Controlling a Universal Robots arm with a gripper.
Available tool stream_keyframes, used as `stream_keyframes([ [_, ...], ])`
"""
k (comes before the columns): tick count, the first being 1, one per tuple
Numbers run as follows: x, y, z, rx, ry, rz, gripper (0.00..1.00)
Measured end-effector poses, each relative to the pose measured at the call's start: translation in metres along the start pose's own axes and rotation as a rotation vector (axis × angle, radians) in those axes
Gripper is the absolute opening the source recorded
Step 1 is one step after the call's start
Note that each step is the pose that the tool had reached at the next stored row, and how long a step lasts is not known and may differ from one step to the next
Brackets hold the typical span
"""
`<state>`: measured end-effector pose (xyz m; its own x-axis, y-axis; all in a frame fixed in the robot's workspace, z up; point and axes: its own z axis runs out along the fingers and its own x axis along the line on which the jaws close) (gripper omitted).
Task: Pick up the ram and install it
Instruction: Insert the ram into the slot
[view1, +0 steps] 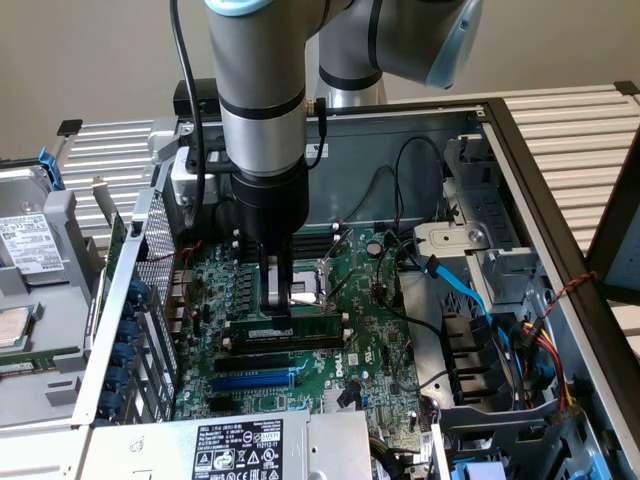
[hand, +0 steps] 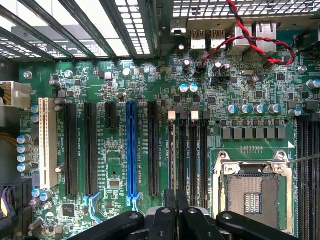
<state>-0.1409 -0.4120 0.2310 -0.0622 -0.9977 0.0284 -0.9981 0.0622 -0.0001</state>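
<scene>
Probably robotics lab bench: robot arm (view1: 260, 100) over opened PC case (view1: 400, 125), motherboard (view1: 362, 345) exposed, slatted tabletop (view1: 580, 130) beneath.

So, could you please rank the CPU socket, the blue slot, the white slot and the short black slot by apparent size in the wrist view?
Largest: CPU socket.
Then: blue slot and white slot, too alike to rank.
Smallest: short black slot.
</scene>
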Motion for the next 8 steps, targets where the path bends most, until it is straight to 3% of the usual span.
stream_keyframes([
  [8,0.0000,0.0000,0.0002,0.0000,0.0000,0.000,0.13],
])
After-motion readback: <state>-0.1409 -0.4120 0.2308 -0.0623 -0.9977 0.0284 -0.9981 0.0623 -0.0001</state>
